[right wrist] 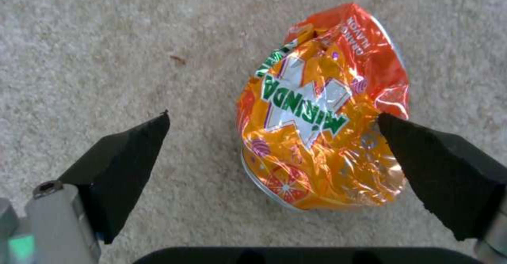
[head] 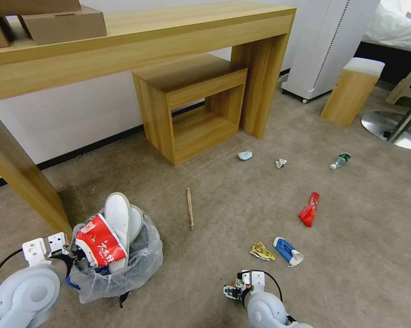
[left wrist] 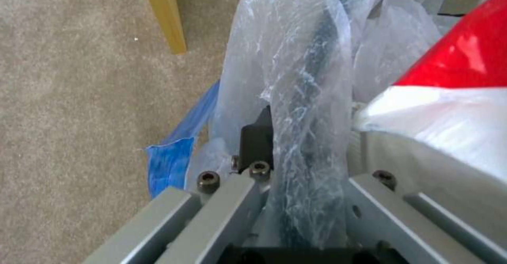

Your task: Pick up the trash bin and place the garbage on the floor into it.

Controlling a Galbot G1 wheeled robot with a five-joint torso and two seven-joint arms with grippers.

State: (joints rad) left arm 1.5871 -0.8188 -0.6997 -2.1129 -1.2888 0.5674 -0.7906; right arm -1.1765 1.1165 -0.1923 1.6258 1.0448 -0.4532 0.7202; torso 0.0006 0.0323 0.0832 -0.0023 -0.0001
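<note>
Partway done. Left gripper (left wrist: 301, 200) is clamped on the bin (head: 123, 269) rim, bag plastic pinched between its jaws; bin is held at the robot's left. Slippers (head: 121, 218) and a red wrapper (head: 98, 243) already stick out of the bin.

Right gripper (right wrist: 275, 165) hangs over the floor (right wrist: 105, 58), jaws spread wide, crushed orange can (right wrist: 322, 113) lying between them nearer one pad, not gripped yet.

Left on the floor, ahead of the right jaws: blue wrapper (head: 288, 251), red wrapper (head: 309, 210), stick (head: 190, 207), two tissue wads (head: 245, 155), bottle (head: 340, 161). Most small litter remains.
</note>
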